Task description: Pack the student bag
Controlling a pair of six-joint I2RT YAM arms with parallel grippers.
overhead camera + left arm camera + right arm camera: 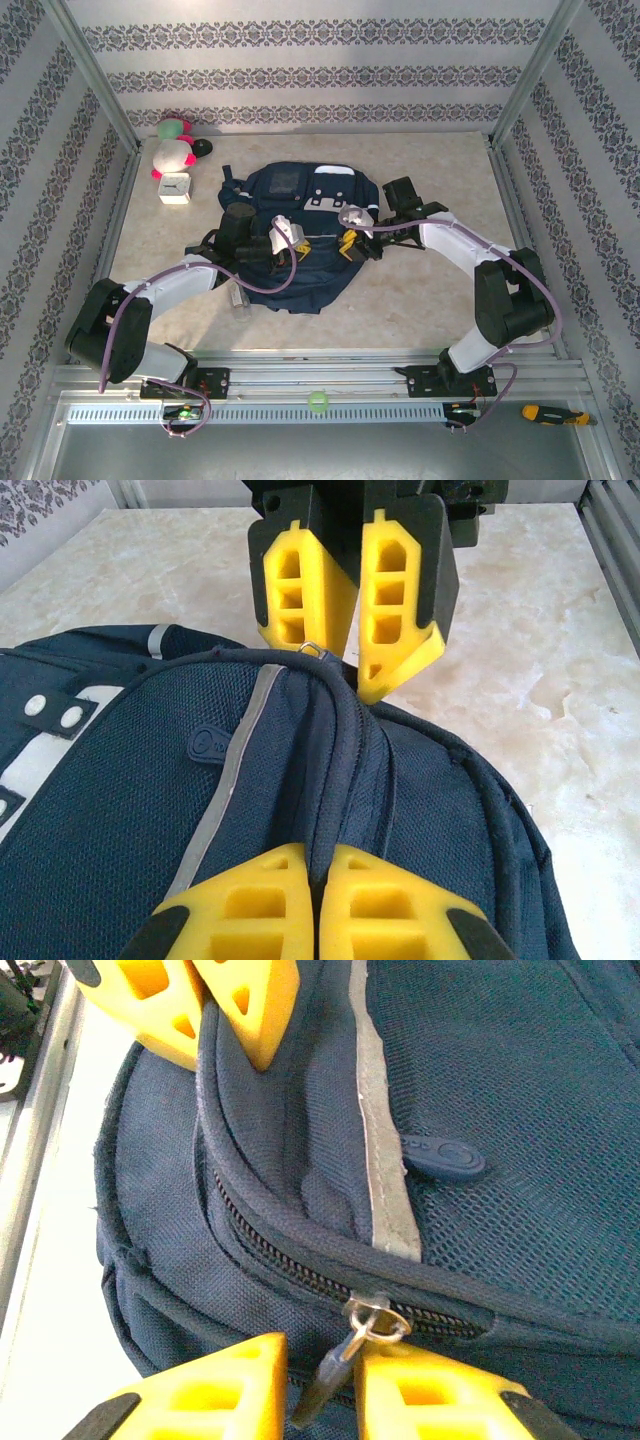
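Left gripper [318, 868] pinched shut on the student bag [150, 810] seam, probably bracing it. Right gripper [322, 1360] narrow, zipper pull [325, 1388] between its jaws, not visibly clamped. Bag lies beneath both.

Matt navy woven cloth is shown on the student bag [170, 1210], with a coarser mesh weave beyond the jaws of the right gripper [318, 1358]. A smooth grey stripe [385, 1160] with a dull sheen is sewn in. A shiny metal zip ring [375, 1318] is seen between those jaws. Matt yellow plastic fingers [200, 1395] are seen.
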